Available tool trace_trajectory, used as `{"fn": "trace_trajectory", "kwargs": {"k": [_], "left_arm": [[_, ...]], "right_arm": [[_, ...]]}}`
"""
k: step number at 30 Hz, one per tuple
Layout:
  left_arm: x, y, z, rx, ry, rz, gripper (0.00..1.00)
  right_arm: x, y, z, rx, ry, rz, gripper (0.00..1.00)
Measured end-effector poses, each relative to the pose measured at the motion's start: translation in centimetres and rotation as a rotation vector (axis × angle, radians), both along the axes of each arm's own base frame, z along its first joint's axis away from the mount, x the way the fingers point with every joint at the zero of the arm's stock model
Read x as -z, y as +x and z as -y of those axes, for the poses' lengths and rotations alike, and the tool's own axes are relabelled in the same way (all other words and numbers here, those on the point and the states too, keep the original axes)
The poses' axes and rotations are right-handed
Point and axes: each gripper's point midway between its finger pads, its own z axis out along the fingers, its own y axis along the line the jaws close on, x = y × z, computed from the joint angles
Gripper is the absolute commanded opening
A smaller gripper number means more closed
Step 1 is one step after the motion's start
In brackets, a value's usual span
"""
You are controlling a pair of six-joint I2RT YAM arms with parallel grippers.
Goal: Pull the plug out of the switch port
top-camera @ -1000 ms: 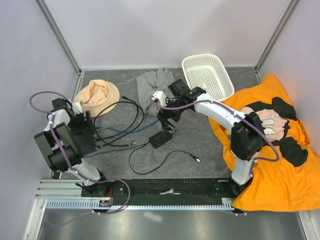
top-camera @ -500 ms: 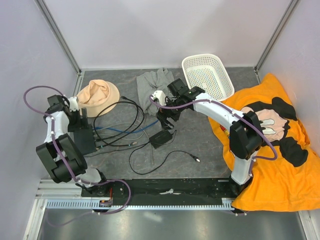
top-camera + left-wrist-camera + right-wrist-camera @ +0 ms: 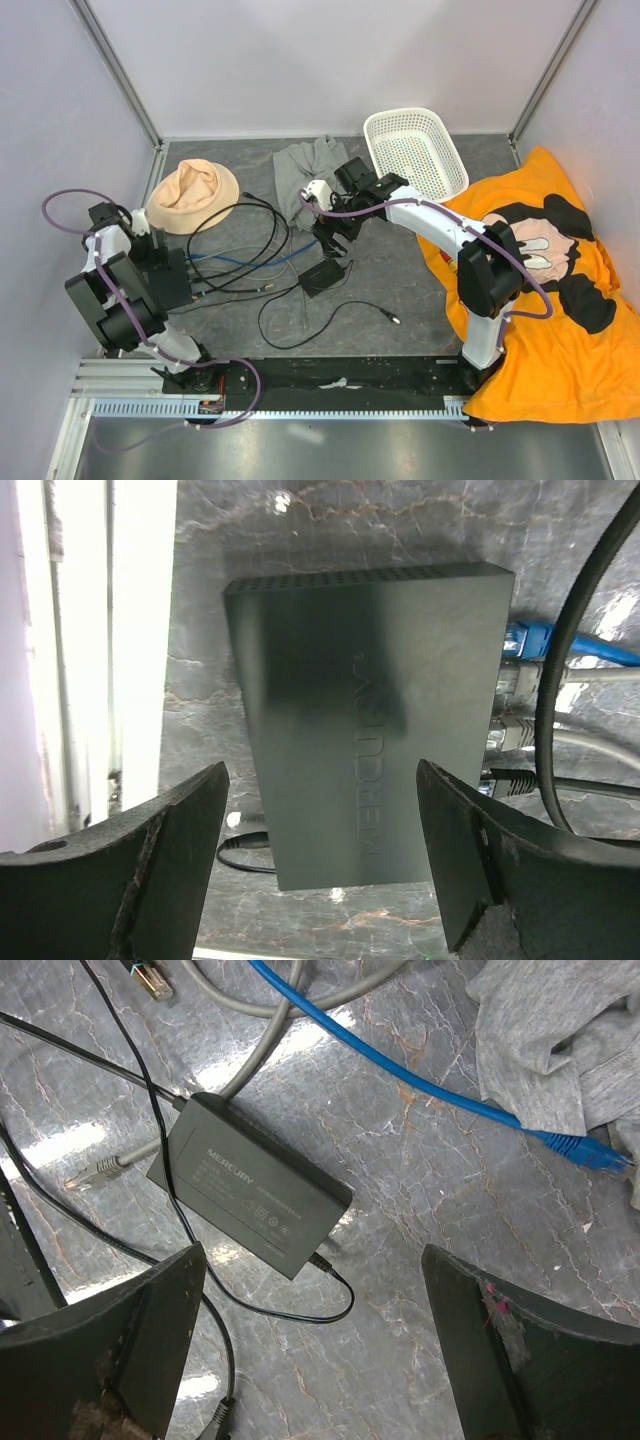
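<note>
The switch (image 3: 360,710) is a flat black box lying under my left gripper (image 3: 320,880), which is open and hovers above it, one finger to each side. Along the switch's right edge sit a blue plug (image 3: 527,640), two grey plugs (image 3: 510,680) and a black plug (image 3: 510,780) in its ports. In the top view the switch (image 3: 172,283) lies at the left, by my left gripper (image 3: 150,250). My right gripper (image 3: 315,1360) is open and empty above the smaller power brick (image 3: 250,1195); in the top view this gripper (image 3: 333,232) is mid-table.
Black, grey and blue cables (image 3: 250,250) loop between the switch and the power brick (image 3: 322,275). A peach hat (image 3: 190,190), a grey cloth (image 3: 310,165) and a white basket (image 3: 372,150) lie at the back. An orange cloth (image 3: 540,290) covers the right side.
My left arm has swung its wrist leftward and is still moving over the switch, which now shows. My right arm has barely moved. No plug has come out.
</note>
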Motion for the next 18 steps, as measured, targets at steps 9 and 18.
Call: {"fn": "trace_trajectory", "kwargs": {"k": [9,18], "left_arm": [[1.9,0.0,0.8,0.024,-0.049,-0.022,0.81],[1.9,3.3,7.2,0.316,0.098,0.022,0.81]], "right_arm": [[0.4,0.0,-0.1,0.006,-0.004,-0.011,0.98],[0.8,0.3,0.0,0.016,-0.013,-0.012,0.98]]}}
